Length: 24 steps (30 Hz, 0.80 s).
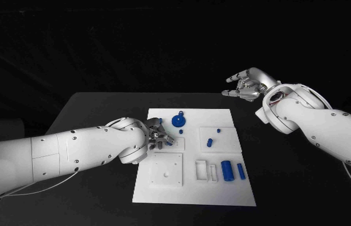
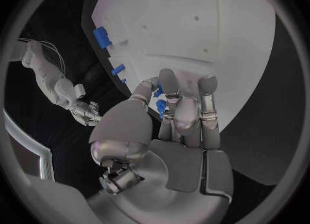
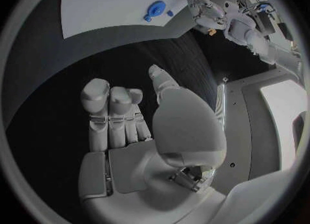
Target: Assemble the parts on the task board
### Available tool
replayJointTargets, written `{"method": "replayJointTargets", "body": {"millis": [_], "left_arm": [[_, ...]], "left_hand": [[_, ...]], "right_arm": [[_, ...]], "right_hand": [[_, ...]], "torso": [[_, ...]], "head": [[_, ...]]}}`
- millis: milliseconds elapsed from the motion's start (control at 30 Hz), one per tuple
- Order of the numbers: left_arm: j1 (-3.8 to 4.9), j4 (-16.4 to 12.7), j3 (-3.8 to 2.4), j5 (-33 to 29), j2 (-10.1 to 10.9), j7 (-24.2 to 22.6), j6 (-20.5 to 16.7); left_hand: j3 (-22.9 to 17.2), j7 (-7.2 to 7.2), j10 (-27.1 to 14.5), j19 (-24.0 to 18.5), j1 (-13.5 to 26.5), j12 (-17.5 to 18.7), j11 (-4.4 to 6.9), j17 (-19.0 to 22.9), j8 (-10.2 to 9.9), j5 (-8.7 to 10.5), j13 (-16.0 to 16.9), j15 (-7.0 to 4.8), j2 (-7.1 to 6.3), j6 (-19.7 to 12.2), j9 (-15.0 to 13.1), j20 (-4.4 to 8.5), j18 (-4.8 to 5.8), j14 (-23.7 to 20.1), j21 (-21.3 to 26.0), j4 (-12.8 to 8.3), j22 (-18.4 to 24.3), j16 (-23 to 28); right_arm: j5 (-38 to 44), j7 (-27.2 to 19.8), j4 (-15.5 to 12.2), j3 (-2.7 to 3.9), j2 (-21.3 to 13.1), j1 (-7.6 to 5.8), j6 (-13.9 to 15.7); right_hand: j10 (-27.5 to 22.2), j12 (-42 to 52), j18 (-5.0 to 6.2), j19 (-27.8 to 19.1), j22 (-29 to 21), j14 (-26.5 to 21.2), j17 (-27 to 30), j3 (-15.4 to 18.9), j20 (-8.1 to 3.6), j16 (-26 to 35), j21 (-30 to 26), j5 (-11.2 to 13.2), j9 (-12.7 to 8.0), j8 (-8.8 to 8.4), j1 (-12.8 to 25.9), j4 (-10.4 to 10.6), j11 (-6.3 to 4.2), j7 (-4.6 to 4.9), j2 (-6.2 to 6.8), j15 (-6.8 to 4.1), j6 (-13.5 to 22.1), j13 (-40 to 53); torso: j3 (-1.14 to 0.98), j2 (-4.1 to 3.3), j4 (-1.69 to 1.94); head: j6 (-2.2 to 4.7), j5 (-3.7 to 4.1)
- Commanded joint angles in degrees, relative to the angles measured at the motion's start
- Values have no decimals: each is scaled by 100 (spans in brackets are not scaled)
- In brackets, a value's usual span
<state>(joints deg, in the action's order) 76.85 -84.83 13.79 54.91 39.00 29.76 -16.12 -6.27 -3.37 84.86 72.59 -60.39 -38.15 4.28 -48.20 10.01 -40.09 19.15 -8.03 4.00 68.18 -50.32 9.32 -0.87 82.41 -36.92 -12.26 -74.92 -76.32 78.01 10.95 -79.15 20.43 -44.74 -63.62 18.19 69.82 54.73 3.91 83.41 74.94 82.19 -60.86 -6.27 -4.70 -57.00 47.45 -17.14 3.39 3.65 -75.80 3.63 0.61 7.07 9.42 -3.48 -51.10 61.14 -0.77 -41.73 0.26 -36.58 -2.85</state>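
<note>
Nearest the head camera, along the near part of the flat white rectangular task board (image 1: 219,195), two blue cylindrical pegs (image 1: 227,170) are seen lying side by side, their long axes running away from the robot. Beside them sit a narrow white slotted block (image 1: 205,171) and a square white plate with small holes (image 1: 167,169). Farther back, a round blue gear-like disc (image 1: 178,120) stands on the board, and two small blue pins (image 1: 210,142) lie in a shallow square recess.

The left hand (image 1: 158,135) is lowered over the board's left-middle area, just near of the disc, with its fingers (image 2: 208,100) curled together. In the left wrist view a small blue part (image 2: 159,106) is glimpsed between the thumb and the fingers, so it is judged to be pinched there, though its shape cannot be made out.

The right hand (image 1: 247,85) is held well above the black bench (image 1: 95,109), beyond the board's far right corner, fingers loosely spread and nothing held.

The coming move is judged to turn on the left hand, which is far nearer: the board surface lies directly under its fingertips, so the pinched part would have to be carried straight down into a seat.
</note>
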Motion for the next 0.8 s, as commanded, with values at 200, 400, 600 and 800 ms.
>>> {"method": "replayJointTargets", "body": {"millis": [200, 400, 600, 800], "left_arm": [[-24, 20, 15, 40, -18, -19, -25], [-25, 28, 15, 71, -28, -30, 4], [-25, 32, 15, 131, -33, -29, 56], [-25, 36, 15, 201, -37, -18, 128]], "left_hand": [[-328, 608, 189, 23, -62, 5, 121, 10, 14, -13, -7, -34, 69, 719, 13, -2, -41, -18, 45, -322, -111, -9], [-330, 607, 190, 23, -66, 11, 120, 24, 8, 2, -12, -33, 72, 719, 25, -3, -42, -20, 56, -324, -110, -2], [-329, 607, 190, 21, -69, 14, 120, 22, 7, 5, -13, -32, 72, 718, 28, -4, -42, -19, 64, -324, -108, -2], [-325, 606, 190, 20, -80, 17, 118, 31, 4, 9, -16, -31, 70, 720, 35, -5, -43, -20, 80, -323, -106, 2]], "right_arm": [[-1, 3, 2, 4, 13, 2, -80], [-1, 6, 13, 4, 24, 3, -90], [-4, 4, 20, 4, 31, 4, -99], [-5, 5, 21, 4, 35, 5, -106]], "right_hand": [[-26, -15, 67, 21, 596, -3, -1, -46, 27, 7, -35, -26, -9, -36, 50, 3, 4, -4, -29, 5, 25, -4], [-10, 7, 66, 26, 599, 0, -3, -56, 25, 7, -24, -39, -6, -32, 53, -1, 1, -8, -46, 3, -17, 8], [-10, 7, 66, 26, 599, 0, -3, -56, 25, 7, -24, -39, -6, -32, 53, -1, 1, -8, -46, 3, -17, 8], [-10, 7, 66, 26, 599, 0, -3, -56, 25, 7, -24, -39, -6, -32, 53, -1, 1, -8, -46, 3, -17, 8]], "torso": [[-3, 1, -2], [5, 2, -4], [2, 2, -1], [4, 1, -1]], "head": [[6, -2], [8, 12], [5, 5], [5, 4]]}}
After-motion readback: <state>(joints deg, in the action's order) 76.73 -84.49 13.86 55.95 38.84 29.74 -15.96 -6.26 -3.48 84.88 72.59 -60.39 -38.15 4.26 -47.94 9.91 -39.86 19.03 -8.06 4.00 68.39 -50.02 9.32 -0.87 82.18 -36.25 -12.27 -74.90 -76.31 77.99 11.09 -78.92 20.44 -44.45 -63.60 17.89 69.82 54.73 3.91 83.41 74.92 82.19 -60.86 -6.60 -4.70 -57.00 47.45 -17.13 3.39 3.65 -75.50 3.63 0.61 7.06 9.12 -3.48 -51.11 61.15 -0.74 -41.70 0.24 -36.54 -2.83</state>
